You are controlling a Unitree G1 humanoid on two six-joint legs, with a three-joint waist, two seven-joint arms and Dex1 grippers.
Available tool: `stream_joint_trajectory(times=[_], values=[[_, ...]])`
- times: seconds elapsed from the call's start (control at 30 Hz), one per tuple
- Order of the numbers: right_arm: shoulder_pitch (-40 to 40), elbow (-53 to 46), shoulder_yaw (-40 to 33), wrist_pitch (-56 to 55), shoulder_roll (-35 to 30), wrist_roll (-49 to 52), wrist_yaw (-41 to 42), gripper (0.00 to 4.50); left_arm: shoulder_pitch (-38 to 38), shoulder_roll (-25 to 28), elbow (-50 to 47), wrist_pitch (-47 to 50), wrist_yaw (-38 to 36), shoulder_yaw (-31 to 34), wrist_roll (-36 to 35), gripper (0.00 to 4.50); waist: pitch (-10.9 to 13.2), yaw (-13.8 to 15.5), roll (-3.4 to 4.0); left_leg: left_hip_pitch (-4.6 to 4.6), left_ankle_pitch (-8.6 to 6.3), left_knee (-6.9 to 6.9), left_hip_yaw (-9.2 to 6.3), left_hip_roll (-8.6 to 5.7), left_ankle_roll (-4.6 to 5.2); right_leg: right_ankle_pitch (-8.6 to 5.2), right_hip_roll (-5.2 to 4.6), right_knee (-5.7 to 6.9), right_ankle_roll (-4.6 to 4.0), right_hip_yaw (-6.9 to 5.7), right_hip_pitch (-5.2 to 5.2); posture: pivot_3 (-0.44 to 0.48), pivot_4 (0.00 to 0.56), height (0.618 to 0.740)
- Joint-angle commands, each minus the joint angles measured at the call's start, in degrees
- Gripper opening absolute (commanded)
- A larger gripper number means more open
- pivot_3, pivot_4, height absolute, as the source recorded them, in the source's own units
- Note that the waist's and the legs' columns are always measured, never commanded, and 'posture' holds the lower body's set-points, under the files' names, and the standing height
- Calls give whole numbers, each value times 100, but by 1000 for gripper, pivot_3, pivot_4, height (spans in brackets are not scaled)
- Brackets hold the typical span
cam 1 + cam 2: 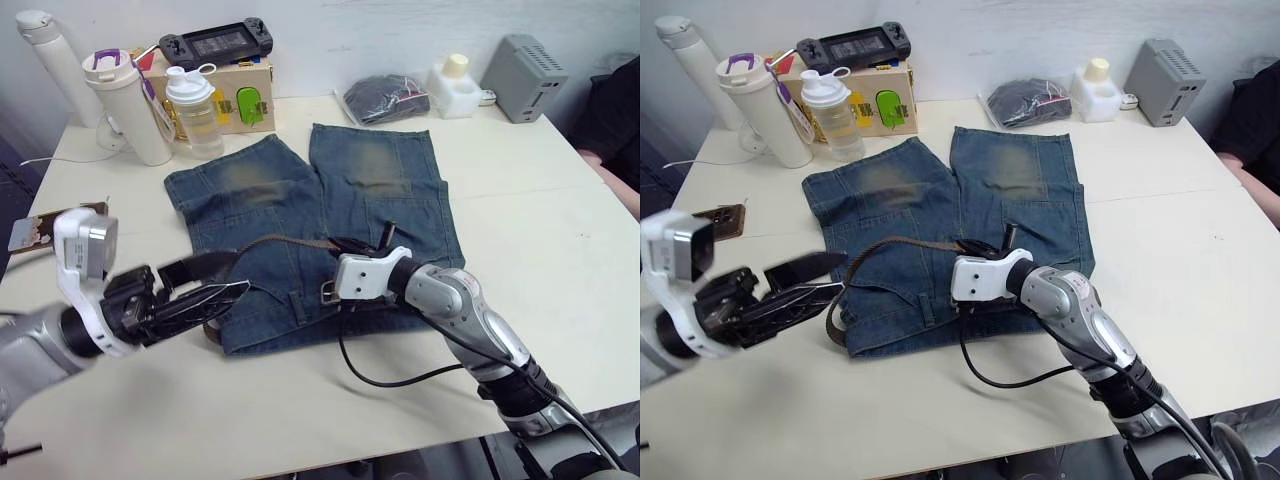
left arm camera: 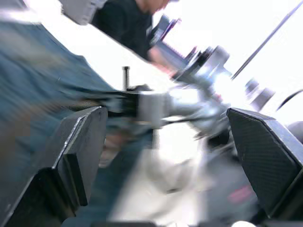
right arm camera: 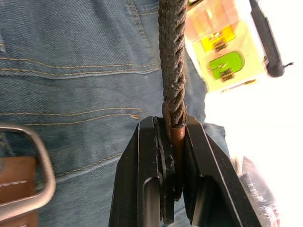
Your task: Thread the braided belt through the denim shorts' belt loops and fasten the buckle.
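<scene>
The denim shorts (image 1: 350, 190) lie flat on the table, waistband toward me. The braided belt (image 1: 270, 240) arcs over them from the waistband's left end toward the middle. My right gripper (image 3: 170, 125) is shut on the belt where the braid (image 3: 171, 56) meets its tan tip, above the shorts' centre (image 1: 345, 245). The silver buckle (image 1: 328, 292) rests on the waistband beside that wrist and shows again as a metal frame (image 3: 28, 165). One belt loop (image 1: 928, 303) stands on the waistband. My left gripper (image 1: 215, 285) hovers open at the waistband's left end, holding nothing.
Along the table's far edge stand a white thermos (image 1: 130, 105), a clear bottle (image 1: 193, 110), a box (image 1: 245, 95) with a game console on top, a black pouch (image 1: 385, 98), a white container (image 1: 455, 85) and a grey box (image 1: 522, 75). A person in black (image 1: 615, 120) sits at the right.
</scene>
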Motion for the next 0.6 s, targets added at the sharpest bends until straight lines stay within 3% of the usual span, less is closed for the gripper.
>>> stream_joint_trajectory(times=[0.03,0.17,0.23,0.47,0.6], values=[[-126,-90,19,-564,-87,-412,-419,0,404,-711,-544,-908,1617,-1019,-496,4404,0,23,-1,-2,0,2,0,0,0,0,3,-4,-1,0,1,0,150,687],[-140,-2,43,-940,-128,-626,-568,0,-140,-2421,-883,-2353,3718,-1890,-496,4404,-4,122,-8,-2,2,20,-1,-6,3,0,6,5,-1,3,8,0,150,687],[-117,26,47,-1051,-122,-656,-568,0,-459,-2964,-997,-2767,4470,-2011,-496,4404,-13,147,-23,-1,5,33,1,-17,8,1,9,5,0,3,9,0,150,687],[-21,8,23,-1258,-132,-694,-501,0,-721,-3481,-1057,-3164,5591,-2173,-496,4404,-13,150,-23,-2,4,23,4,-11,8,1,29,4,0,2,12,0,150,687],[-23,-44,12,-1341,-110,-676,-469,0,-825,-3657,-841,-3101,5886,-2095,-496,4404,-13,159,-23,-1,4,26,3,-8,8,0,34,0,0,2,14,0,150,687]])
